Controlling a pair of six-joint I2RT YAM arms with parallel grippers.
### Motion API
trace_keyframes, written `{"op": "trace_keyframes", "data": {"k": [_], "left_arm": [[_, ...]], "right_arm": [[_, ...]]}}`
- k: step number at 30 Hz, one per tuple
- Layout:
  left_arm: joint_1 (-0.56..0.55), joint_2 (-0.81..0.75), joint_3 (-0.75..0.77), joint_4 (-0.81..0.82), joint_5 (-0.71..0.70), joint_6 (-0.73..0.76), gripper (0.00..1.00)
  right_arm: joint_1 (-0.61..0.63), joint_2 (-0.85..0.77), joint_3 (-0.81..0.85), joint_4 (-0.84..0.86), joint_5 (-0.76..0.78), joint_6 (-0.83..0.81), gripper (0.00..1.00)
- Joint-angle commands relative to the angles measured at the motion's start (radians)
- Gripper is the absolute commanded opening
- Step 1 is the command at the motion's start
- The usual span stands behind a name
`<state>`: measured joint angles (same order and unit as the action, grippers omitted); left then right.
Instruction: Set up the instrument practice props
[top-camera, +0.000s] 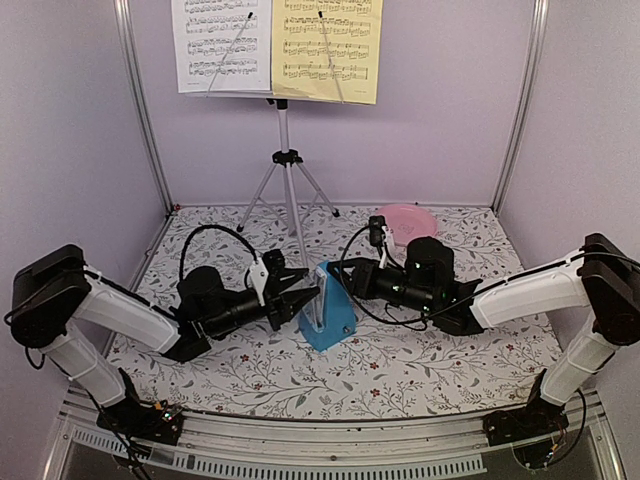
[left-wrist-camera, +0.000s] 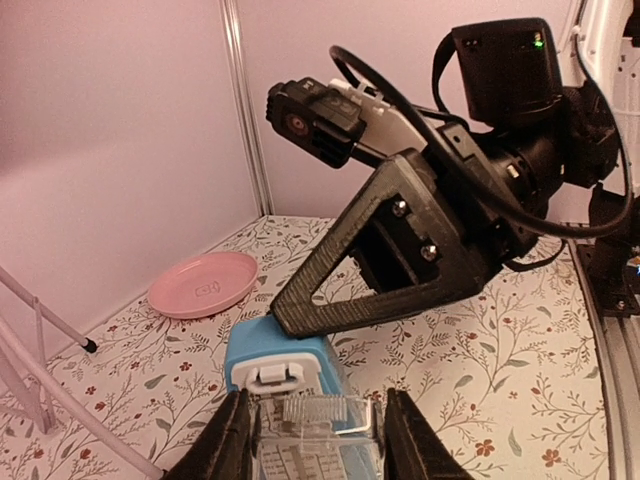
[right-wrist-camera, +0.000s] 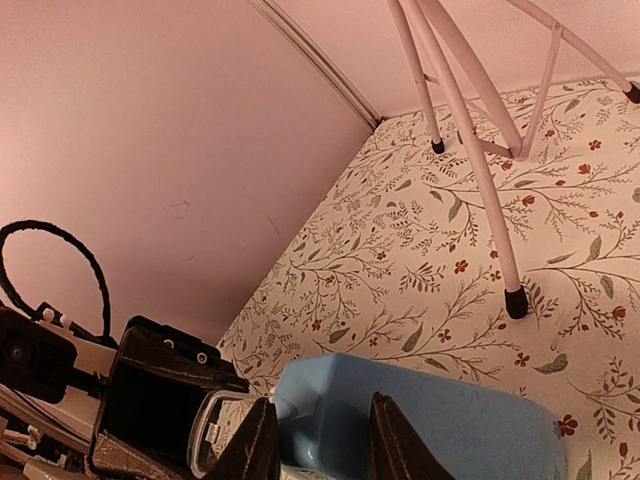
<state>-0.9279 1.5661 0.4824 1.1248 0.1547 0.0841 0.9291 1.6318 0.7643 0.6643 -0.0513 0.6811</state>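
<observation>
Top external view first: the silver tripod music stand (top-camera: 285, 150) is up by the back wall (top-camera: 420, 130). Its desk (top-camera: 280, 97) is holding the white sheet (top-camera: 220, 45) on the left and the yellow sheet (top-camera: 325, 45) on the right, side by side. The blue metronome (top-camera: 335, 318) sits on the floral table (top-camera: 420, 370) around the middle, right by the stand's front leg, with both arms reaching in at it from either side. Left wrist cam shows the left gripper (left-wrist-camera: 318, 410) clamped on the metronome, one finger each side of its clear front cover (left-wrist-camera: 320, 440), and you can see a printed scale (left-wrist-camera: 300, 462) behind that cover. The right gripper (right-wrist-camera: 320, 430) is grabbing it too, from the opposite side, fingers pinching the blue body near the top. The pink plate (top-camera: 425, 214) is off toward the back right, behind the right arm's wrist and apart from the metronome. All I can make out in it is a small faint mark (left-wrist-camera: 207, 291) in the center.
</observation>
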Motion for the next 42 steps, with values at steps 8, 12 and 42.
{"op": "trace_keyframes", "data": {"k": [8,12,42], "left_arm": [[0.002,-0.224,-0.012,-0.228,-0.001,-0.02,0.11],[0.017,-0.321,0.006,-0.369,-0.033,-0.029,0.11],[0.369,0.013,0.243,-0.983,-0.157,-0.3,0.34]], "right_arm": [[-0.03,0.083,-0.081,-0.452,0.048,-0.06,0.34],[-0.028,0.044,-0.06,-0.456,0.028,-0.08,0.38],[-0.016,-0.258,0.028,-0.522,-0.039,-0.157,0.83]]}}
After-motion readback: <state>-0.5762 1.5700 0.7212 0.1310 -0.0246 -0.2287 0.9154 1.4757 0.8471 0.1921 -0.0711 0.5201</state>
